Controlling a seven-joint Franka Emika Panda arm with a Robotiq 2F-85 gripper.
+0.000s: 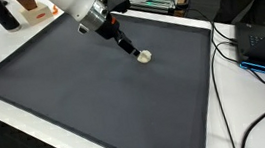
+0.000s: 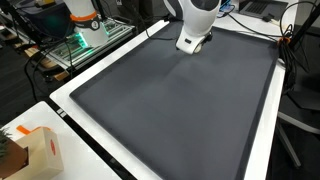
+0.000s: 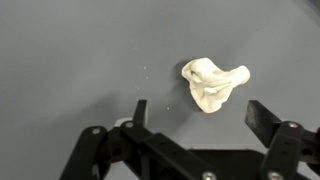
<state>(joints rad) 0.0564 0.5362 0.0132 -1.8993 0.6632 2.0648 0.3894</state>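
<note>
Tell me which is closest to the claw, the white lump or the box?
The white lump: it lies on the dark mat, right before the open gripper. The box sits off the mat, far away.

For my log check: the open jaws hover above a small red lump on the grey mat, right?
No: the lump is cream-white, not red, as the wrist view shows. It lies on the grey mat under the open jaws.
</note>
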